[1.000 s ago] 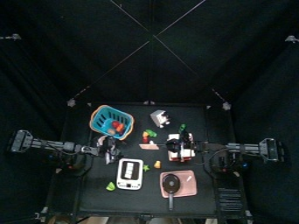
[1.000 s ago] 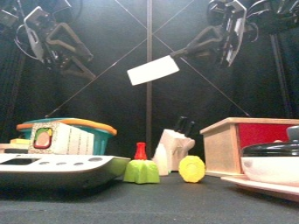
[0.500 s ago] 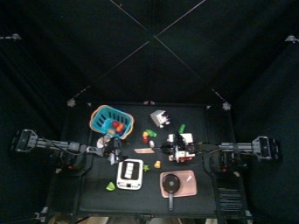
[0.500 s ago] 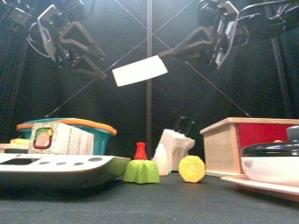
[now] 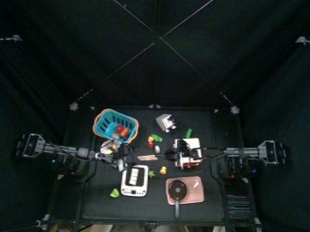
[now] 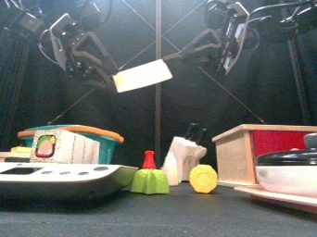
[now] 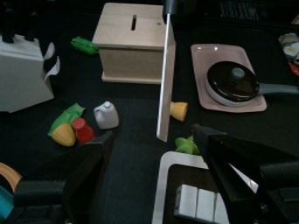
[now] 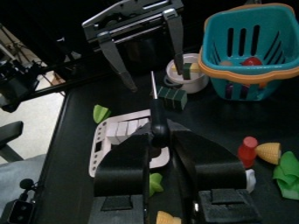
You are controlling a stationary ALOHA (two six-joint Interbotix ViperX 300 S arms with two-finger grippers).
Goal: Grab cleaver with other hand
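Note:
The cleaver point(image 6: 141, 76) hangs high above the table with its pale blade tilted down to the left. My right gripper point(image 6: 201, 43) is shut on its dark handle, and the right wrist view shows the handle between the shut jaws point(image 8: 156, 133). My left gripper point(image 6: 104, 68) is open right beside the blade's left end. In the left wrist view the blade point(image 7: 163, 83) stands edge-on between the wide-open jaws of the left gripper point(image 7: 158, 144), and I cannot tell whether they touch it. In the top view the cleaver point(image 5: 147, 156) lies between the two arms.
Below stand a blue basket point(image 5: 116, 125), a white knife block point(image 6: 183, 159), a wooden box point(image 6: 266, 146), a white scale point(image 6: 56, 176) and a pan on a pink tray point(image 5: 182, 191). Toy food pieces point(image 6: 151, 180) lie in the middle.
The right gripper has carried the cleaver left and a little lower. The left gripper has moved right toward it, and its open jaws now sit around the blade.

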